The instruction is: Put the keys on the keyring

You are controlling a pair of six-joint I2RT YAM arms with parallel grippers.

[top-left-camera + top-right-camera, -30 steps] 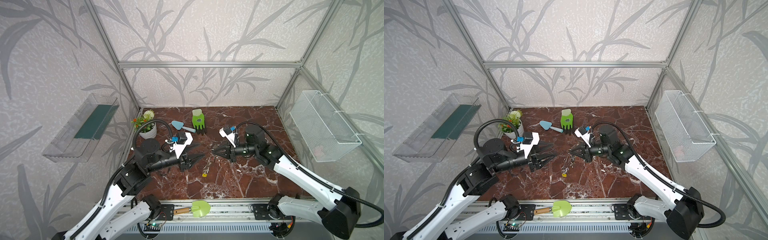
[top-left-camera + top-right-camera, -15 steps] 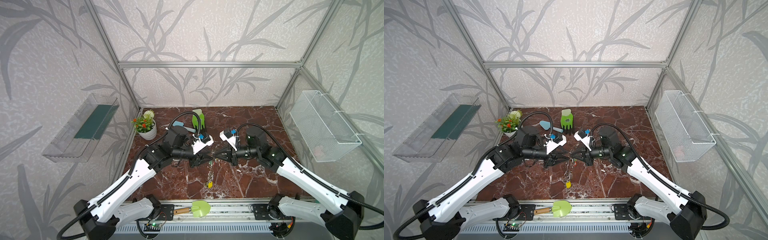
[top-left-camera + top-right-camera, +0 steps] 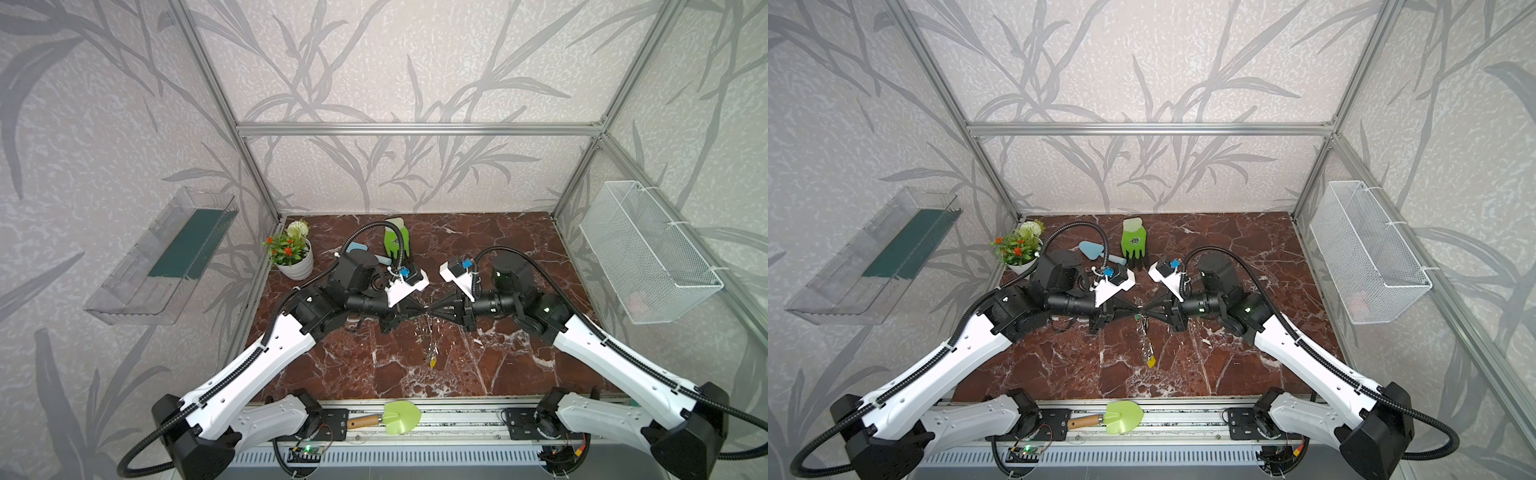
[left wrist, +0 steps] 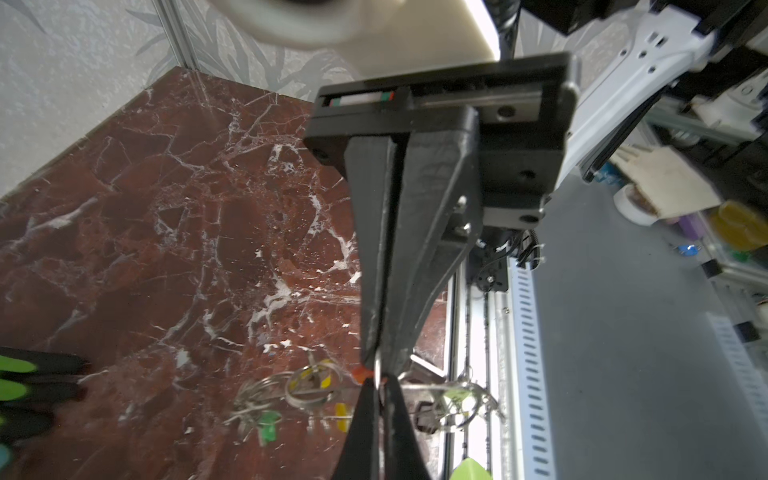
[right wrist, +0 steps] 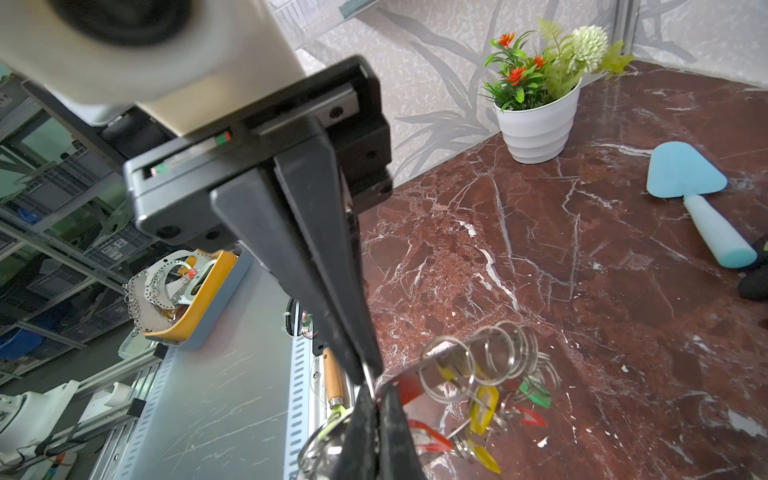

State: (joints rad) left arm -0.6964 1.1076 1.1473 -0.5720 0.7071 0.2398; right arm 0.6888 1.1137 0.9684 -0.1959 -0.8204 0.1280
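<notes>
The keyring [image 5: 415,376], a flat grey metal ring hung with split rings [image 5: 490,353], is held edge-on above the middle of the marble floor. My left gripper [image 3: 420,311] and right gripper [image 3: 434,311] meet tip to tip on its rim, both shut on it, as in the second top view, left gripper [image 3: 1134,308] and right gripper [image 3: 1147,308]. Each wrist view shows the thin rim pinched between the fingers of each gripper [image 4: 378,384]. The keys [image 3: 430,347] hang below with yellow [image 5: 482,409], red [image 5: 428,436] and green [image 4: 266,428] tags.
A potted plant [image 3: 293,259], a blue trowel [image 3: 1096,250] and a green glove [image 3: 1133,241] lie at the back left. A green shovel [image 3: 399,417] rests on the front rail. A wire basket [image 3: 648,257] hangs on the right wall, a clear shelf [image 3: 166,257] on the left.
My left arm swung in from the left to the middle and its jaws closed on the keyring opposite the right gripper. The right gripper kept its hold and shifted only slightly.
</notes>
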